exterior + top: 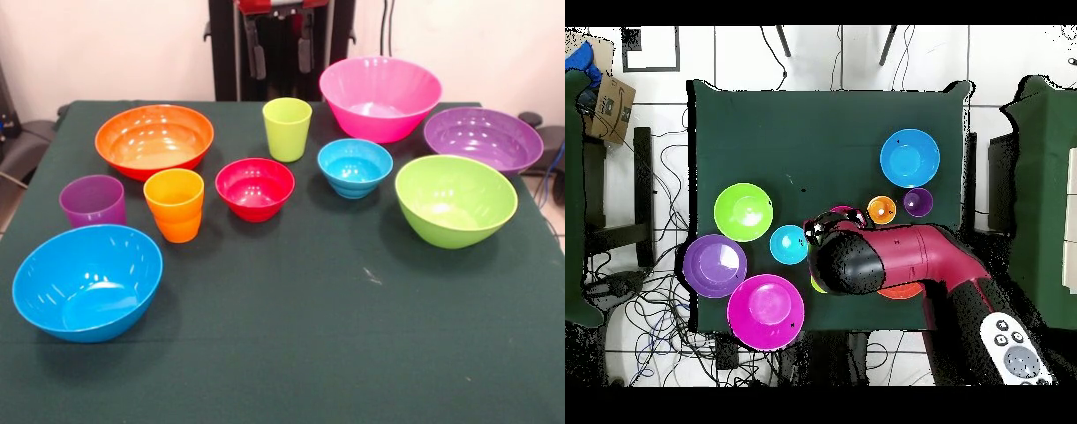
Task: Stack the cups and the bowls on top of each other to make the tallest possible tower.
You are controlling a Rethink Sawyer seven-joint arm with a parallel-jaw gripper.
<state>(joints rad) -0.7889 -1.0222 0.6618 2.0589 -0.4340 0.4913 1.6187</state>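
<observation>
All cups and bowls stand apart on the green cloth; none is stacked. In the front view the lime green cup (287, 128) is at centre back, and the orange cup (175, 204) and purple cup (93, 200) are at the left. The small red bowl (255, 188) and small light blue bowl (355, 167) sit mid-table. Large bowls: orange (154, 140), pink (380, 97), purple (483, 139), lime green (455, 200), blue (87, 281). My gripper (281, 49) hangs high above the red bowl's edge, fingers apart and empty.
In the overhead view the red arm (905, 260) reaches over the table's near side. It covers the lime cup, most of the orange bowl (900, 293) and part of the red bowl (845, 212). Cables lie on the floor around the table.
</observation>
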